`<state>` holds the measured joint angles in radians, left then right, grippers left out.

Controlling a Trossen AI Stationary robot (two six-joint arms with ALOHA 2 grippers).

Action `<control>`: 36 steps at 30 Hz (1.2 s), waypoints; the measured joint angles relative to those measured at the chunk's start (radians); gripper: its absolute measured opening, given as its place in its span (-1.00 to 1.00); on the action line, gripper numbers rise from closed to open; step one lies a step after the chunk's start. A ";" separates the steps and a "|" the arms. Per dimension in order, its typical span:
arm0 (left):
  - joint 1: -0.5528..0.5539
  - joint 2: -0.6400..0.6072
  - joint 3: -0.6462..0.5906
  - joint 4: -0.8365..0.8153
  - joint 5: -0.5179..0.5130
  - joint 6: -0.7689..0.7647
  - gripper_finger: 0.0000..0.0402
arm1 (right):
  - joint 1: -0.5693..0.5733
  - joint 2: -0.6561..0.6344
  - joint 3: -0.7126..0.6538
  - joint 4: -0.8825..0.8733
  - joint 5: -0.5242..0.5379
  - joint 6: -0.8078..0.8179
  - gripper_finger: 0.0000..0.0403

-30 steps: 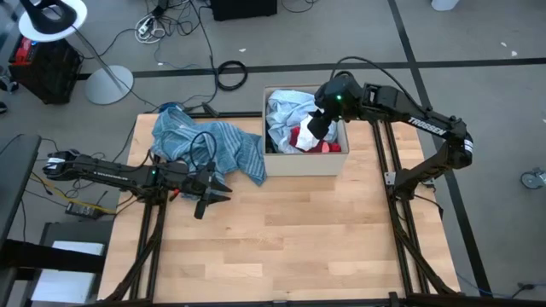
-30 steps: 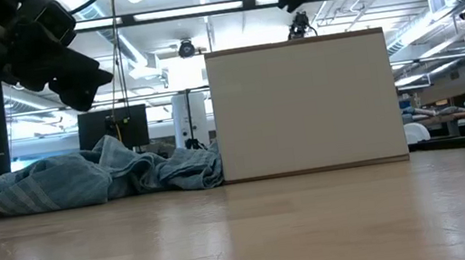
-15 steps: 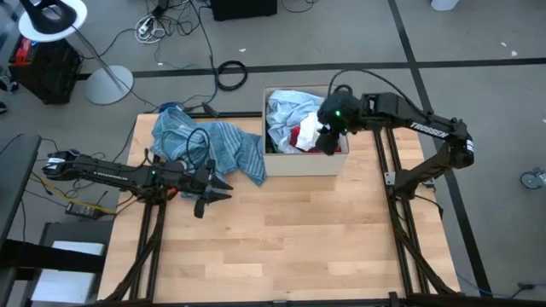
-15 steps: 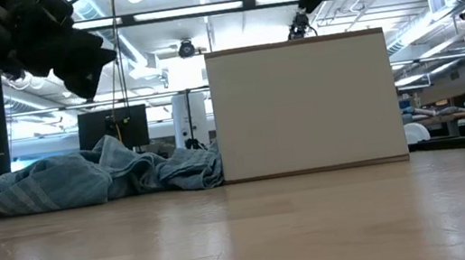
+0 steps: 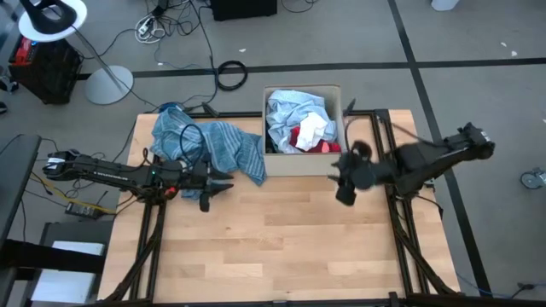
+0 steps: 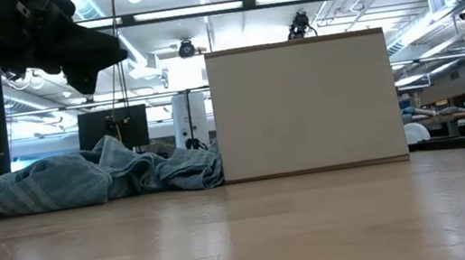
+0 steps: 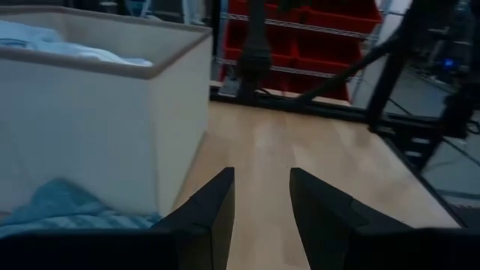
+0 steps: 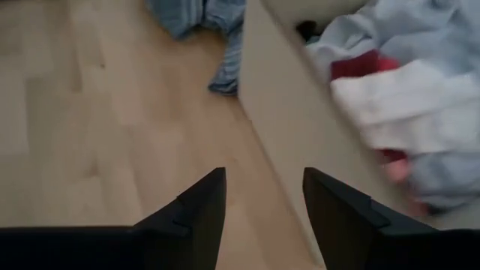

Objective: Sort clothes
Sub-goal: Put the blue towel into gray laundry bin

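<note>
A beige box (image 5: 303, 162) stands at the table's far middle and holds pale blue cloth (image 5: 290, 111), a white piece (image 5: 314, 130) and a red piece (image 5: 300, 136). A blue striped cloth (image 5: 213, 145) lies spread on the table left of the box, its edge against the box wall. My left gripper (image 5: 223, 188) is open and empty, above the table near the cloth's near edge. My right gripper (image 5: 343, 186) is open and empty, above the table just in front of the box's near right corner.
Bare wooden table (image 5: 281, 247) spreads across the near half. The box wall (image 7: 90, 127) stands close ahead in the left wrist view. Black frame rails (image 5: 388, 145) run along the table's right side.
My right gripper has left the box empty, swinging from above the clothes over the near right wall and down toward the table's near edge. The white and red pieces stay in the box. My left gripper has shifted slightly toward the box.
</note>
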<state>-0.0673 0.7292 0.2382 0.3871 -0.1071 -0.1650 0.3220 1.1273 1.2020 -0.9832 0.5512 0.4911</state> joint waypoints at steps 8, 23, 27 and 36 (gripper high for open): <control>0.042 0.000 0.063 -0.141 -0.121 0.034 -0.33 | 0.123 -0.073 -0.379 0.404 0.065 0.173 -0.13; 0.298 0.131 0.452 -0.727 -0.071 0.052 -0.26 | 0.025 -0.067 -0.584 0.688 0.051 0.138 -0.14; 0.356 0.183 0.455 -0.737 -0.107 0.008 -0.08 | 0.025 -0.067 -0.584 0.722 0.050 0.085 -0.14; 0.455 0.339 0.455 -0.774 -0.343 -0.053 0.46 | -0.003 -0.067 -0.584 0.764 0.042 -0.007 -0.16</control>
<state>0.3880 1.0682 0.6933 -0.3865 -0.4496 -0.2181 0.3189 1.0603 0.6182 -0.2192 0.5928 0.4843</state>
